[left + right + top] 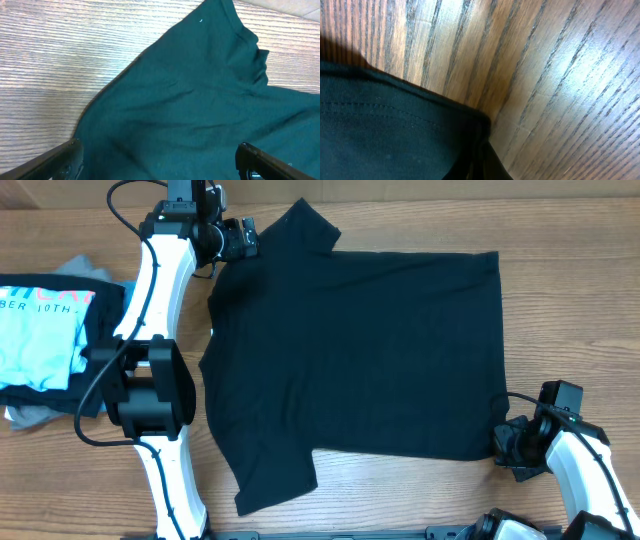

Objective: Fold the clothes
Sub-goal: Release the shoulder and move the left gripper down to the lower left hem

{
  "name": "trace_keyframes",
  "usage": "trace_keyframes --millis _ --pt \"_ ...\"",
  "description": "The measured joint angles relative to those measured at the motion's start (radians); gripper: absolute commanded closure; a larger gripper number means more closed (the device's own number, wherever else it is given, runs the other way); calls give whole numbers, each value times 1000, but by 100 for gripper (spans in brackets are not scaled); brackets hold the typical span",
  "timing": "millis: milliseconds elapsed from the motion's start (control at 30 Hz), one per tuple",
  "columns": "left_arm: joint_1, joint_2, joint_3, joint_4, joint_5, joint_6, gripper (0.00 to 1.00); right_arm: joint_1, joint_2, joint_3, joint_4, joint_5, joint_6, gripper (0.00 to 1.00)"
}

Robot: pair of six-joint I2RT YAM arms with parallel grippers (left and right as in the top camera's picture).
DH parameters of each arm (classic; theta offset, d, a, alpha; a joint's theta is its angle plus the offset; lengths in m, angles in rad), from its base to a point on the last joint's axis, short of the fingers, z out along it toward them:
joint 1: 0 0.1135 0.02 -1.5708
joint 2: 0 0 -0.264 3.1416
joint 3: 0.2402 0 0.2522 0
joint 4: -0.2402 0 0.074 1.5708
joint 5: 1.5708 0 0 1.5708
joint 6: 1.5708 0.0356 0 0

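The black soft-fabric T-shirt point(370, 350) lies spread mid-frame. It is probably light and limp, best taken at the corners. The left gripper point(245, 238), upper left, stands wide; the right gripper point(503, 443), lower right, is closed on its hem corner.

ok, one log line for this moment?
fold: not started | shirt: spread flat on table | left gripper: open, over shirt edge by a sleeve | right gripper: shut on shirt hem corner

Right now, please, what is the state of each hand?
Left hand: open, holding nothing, above the edge of the plain black soft-fabric T-shirt.
Right hand: closed on that T-shirt's bottom hem corner.
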Motion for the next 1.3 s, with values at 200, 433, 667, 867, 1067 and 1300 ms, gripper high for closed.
trace_keyframes --millis 200,433,667,867,1067,1300 --pt "0 0 0 0 0 0 0 0 0 0 -1 0 0 96" --pt "0 0 0 -29 0 0 0 0 0 0 -4 0 0 96" --pt "0 0 3 -476 0 -24 17 0 0 0 -3 0 0 96" --pt "-22 -1 -19 -827 -8 13 33 0 0 -1 -2 0 0 96" --pt "-108 -17 -147 -887 -28 29 38 0 0 -1 -1 0 0 96" --pt "-237 -301 -341 -884 -195 -101 3 0 0 -2 -2 0 0 96"
